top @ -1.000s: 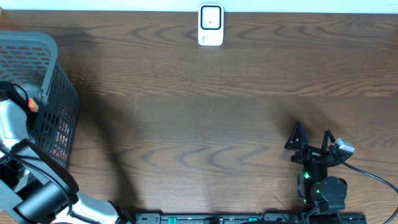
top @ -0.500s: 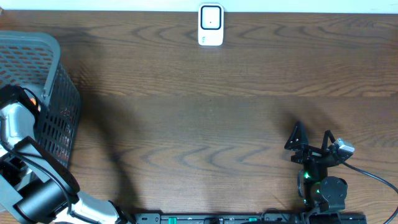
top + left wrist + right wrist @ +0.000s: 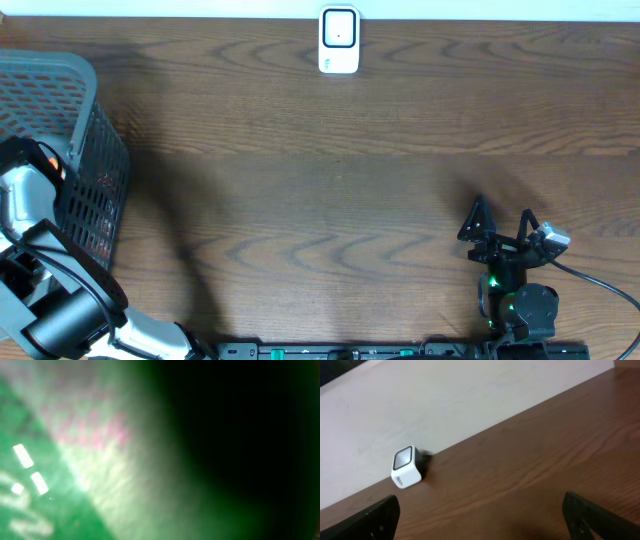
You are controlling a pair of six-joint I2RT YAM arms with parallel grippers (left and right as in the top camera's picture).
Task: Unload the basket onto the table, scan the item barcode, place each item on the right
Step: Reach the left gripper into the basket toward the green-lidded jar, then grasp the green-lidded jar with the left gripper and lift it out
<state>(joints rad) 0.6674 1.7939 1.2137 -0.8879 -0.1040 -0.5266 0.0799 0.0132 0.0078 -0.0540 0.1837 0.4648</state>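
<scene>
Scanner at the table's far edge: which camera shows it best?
Overhead: the white scanner appears whole, sharp and face-on. The right wrist view shows it too, obliquely, by the wall. The left wrist view is a green blur, no scanner.

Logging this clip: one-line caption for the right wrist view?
Open right gripper looks across the brown wooden table toward the small white cube-shaped scanner by the pale wall.

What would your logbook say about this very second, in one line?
left arm: down in grey basket, jaws hidden | right gripper: open, empty | scanner: far side, nothing presented
</scene>
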